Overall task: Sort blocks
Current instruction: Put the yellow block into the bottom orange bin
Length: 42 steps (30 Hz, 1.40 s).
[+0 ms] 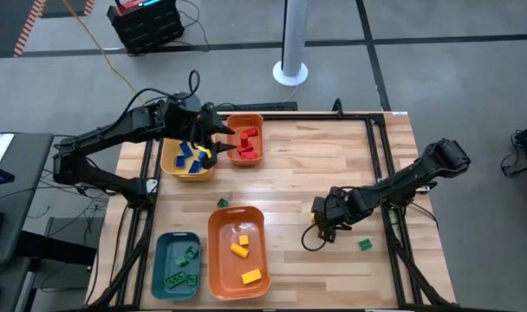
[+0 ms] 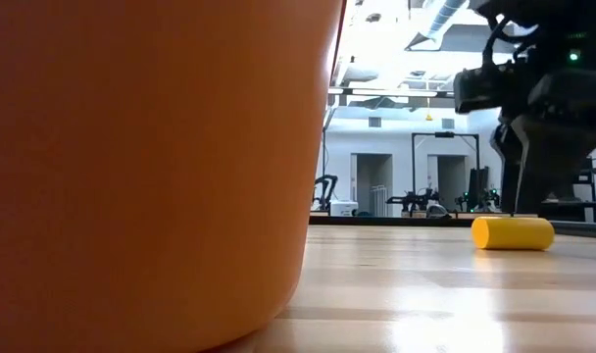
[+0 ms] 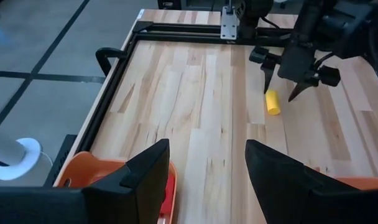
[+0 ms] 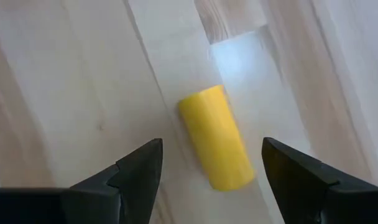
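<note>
Straddling the yellow block (image 4: 216, 138), right fingers (image 4: 136, 169) gape, untouching.

Both arms are dark, nearly black, built of slim tubular links joined by thicker blocky joints. The left arm (image 1: 116, 139) carries loose black cables that loop above its wrist. The right arm (image 1: 411, 178) ends in a boxy wrist housing (a small green light shows on it in the low view). The right gripper (image 3: 287, 84) has two tapered, pointed black fingers; the left gripper's fingers (image 3: 145, 174) are broad, matte and wedge-shaped.
</note>
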Each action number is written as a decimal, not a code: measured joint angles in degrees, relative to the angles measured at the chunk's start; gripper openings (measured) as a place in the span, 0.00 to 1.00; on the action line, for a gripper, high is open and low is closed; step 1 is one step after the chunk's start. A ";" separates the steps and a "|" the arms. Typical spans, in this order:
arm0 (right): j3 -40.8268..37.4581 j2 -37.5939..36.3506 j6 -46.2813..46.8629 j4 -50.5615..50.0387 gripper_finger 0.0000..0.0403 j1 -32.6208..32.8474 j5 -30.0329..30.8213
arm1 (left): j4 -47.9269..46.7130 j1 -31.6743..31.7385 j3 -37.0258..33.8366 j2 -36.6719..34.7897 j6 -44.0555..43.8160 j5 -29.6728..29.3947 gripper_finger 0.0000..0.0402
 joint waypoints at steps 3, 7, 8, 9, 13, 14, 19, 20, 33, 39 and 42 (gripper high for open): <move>-2.39 0.01 -0.06 3.27 0.71 -1.63 0.13 | 0.00 0.00 0.00 0.00 -0.03 -0.01 0.51; -5.61 0.01 -0.47 8.73 0.71 -3.70 0.18 | -0.02 0.00 0.00 0.00 -0.02 -0.01 0.51; -6.03 0.01 -0.64 9.15 0.71 -4.24 0.17 | -0.02 0.00 0.00 0.00 -0.04 -0.01 0.51; -6.33 0.04 -1.18 9.35 0.71 -4.71 0.16 | -0.02 0.00 0.00 0.00 -0.20 -0.01 0.51; -8.00 0.04 -4.59 10.99 0.71 -6.61 0.16 | 0.06 0.00 0.00 0.00 -1.05 -0.01 0.51; -8.50 0.04 -4.96 11.59 0.71 -6.98 0.11 | 0.02 0.00 0.00 0.00 -1.13 -0.01 0.51; -10.18 -0.02 -6.58 13.93 0.68 -8.00 -0.78 | 0.02 0.00 0.02 0.00 -1.99 -0.03 0.51; -10.27 -0.03 -7.29 13.91 0.65 -7.99 -0.82 | 0.02 0.00 0.02 0.00 -2.12 -0.03 0.51; -10.26 -0.46 -8.02 13.00 0.26 -11.67 -2.90 | 2.06 2.01 0.02 0.00 0.31 3.39 0.51; -10.58 -3.85 -7.98 13.21 0.26 -14.45 -2.53 | 12.51 7.80 -6.26 -0.01 -3.57 17.47 0.47; -10.55 -6.49 -7.35 14.24 0.26 -15.23 -2.13 | 18.50 8.31 -11.25 0.39 -8.37 19.58 0.46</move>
